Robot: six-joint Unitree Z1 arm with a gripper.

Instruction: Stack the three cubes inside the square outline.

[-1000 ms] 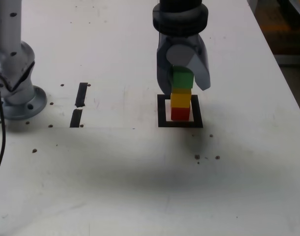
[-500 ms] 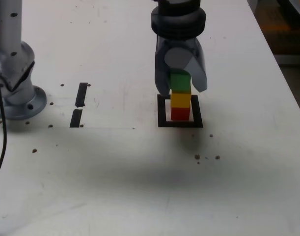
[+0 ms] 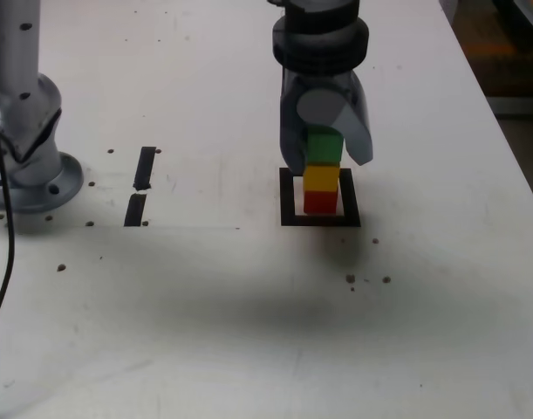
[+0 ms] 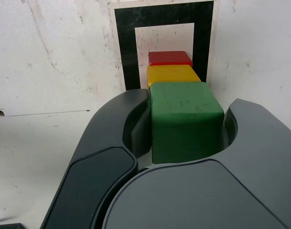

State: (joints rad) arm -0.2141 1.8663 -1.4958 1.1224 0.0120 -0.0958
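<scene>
The three cubes stand as one stack inside the square outline (image 3: 292, 218): red cube (image 3: 319, 202) at the bottom, yellow cube (image 3: 320, 178) in the middle, green cube (image 3: 323, 146) on top. My gripper (image 3: 325, 157) reaches down from above and is shut on the green cube, one jaw on each side. In the wrist view the green cube (image 4: 185, 119) fills the gap between the gripper (image 4: 187, 102) jaws. Past it show the yellow cube (image 4: 173, 74), the red cube (image 4: 169, 57) and the black square outline (image 4: 124, 47).
The arm's grey base (image 3: 26, 131) stands at the exterior view's left, with a dark cable beside it. Two short black strips (image 3: 144, 168) (image 3: 135, 209) lie between the base and the outline. The table's edge runs down the exterior view's right.
The gripper has barely shifted above the stack. The green cube stays between the jaws on top of the yellow one.
</scene>
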